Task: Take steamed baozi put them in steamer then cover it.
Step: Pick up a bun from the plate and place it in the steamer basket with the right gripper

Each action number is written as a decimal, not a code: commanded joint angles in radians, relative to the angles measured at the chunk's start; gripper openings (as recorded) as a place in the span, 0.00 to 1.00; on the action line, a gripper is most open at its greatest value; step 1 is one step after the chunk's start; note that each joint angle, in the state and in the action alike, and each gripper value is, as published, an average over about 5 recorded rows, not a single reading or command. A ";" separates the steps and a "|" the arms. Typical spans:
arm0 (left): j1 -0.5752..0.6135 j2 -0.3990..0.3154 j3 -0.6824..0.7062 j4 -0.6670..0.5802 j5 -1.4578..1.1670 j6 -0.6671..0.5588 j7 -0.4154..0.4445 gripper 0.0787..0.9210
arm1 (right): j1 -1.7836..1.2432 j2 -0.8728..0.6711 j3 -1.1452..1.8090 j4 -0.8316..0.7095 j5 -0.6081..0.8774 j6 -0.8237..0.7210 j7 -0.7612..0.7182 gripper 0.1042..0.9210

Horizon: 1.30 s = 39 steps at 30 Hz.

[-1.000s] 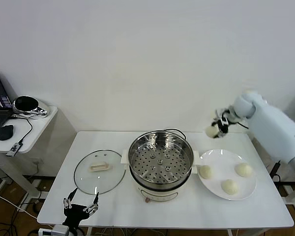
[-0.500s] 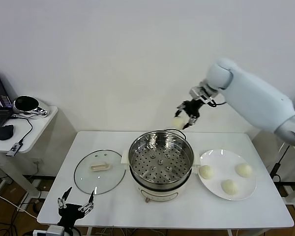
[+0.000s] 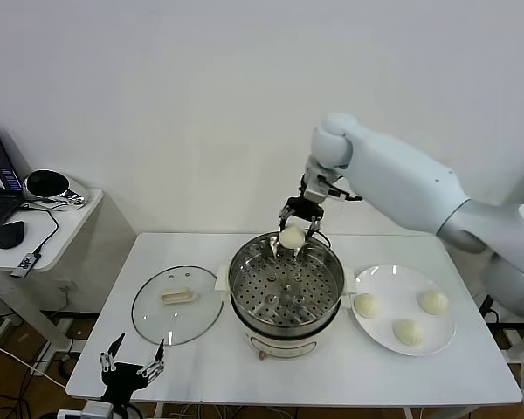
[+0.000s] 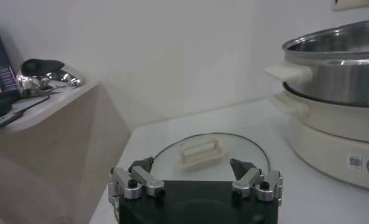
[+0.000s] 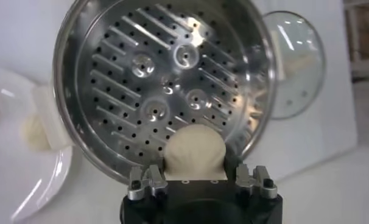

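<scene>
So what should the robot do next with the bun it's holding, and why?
Probably lower it. The right gripper holds one baozi above the far rim of the steamer, whose perforated tray is bare, so bringing it down over the tray before letting go seems safest.

A white table (image 3: 201, 358) bears the cover (image 3: 176, 304), the steamer (image 3: 286, 292) and a white plate (image 3: 393, 288).
</scene>
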 commanded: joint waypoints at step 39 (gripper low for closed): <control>-0.036 0.000 0.011 0.031 -0.005 0.008 0.014 0.88 | -0.049 0.085 0.044 -0.076 -0.034 -0.100 0.007 0.88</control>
